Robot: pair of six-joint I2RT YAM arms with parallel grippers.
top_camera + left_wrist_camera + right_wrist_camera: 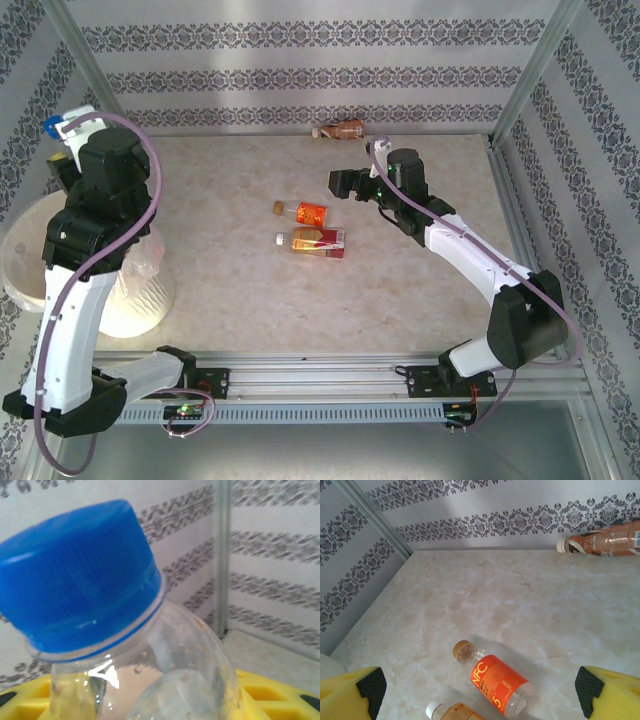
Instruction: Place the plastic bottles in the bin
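My left gripper (62, 140) is raised at the far left above the bin (18, 262), a cream-white tub partly hidden by the arm. It is shut on a clear plastic bottle with a blue cap (80, 575); the yellow fingers (272, 695) flank its shoulder. An orange-labelled bottle (305, 212) and a red-and-orange one (315, 241) lie mid-table. My right gripper (345, 183) hovers open just right of them with nothing between its pads. In the right wrist view the orange bottle (495, 682) lies below the open gripper (479, 692). A brown bottle (340, 129) lies by the back wall.
Patterned walls close in the table on three sides, with metal posts at the corners. A crumpled clear plastic liner (145, 255) hangs at the bin's right side. The arms' base rail (320, 380) runs along the near edge.
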